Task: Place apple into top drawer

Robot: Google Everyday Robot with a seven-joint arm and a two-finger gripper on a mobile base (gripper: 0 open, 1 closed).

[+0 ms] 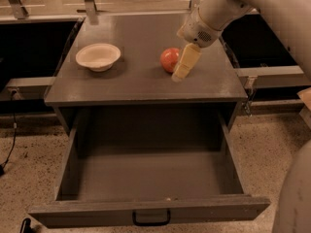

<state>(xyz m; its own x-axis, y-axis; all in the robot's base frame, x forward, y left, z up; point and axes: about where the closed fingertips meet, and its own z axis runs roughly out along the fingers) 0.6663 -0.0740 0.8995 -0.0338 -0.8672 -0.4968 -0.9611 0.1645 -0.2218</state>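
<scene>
We see a cream bowl (97,56) on the grey surface (141,84), well left of the gripper (180,74) hanging above that surface.

place: lab-like robot test area | signs: plain grey cabinet (146,89) with one drawer (150,178) pulled open; speckled hard floor (272,149); loose cable (12,140) on it at left; metal posts (89,1) behind | gripper (182,73): low over cabinet top, just right of apple (168,58)

Bowl (97,56): left on cabinet top (136,33)
Apple (168,59): right of bowl
Gripper (181,74): just right of apple
Top drawer (150,212): below, pulled out front
</scene>
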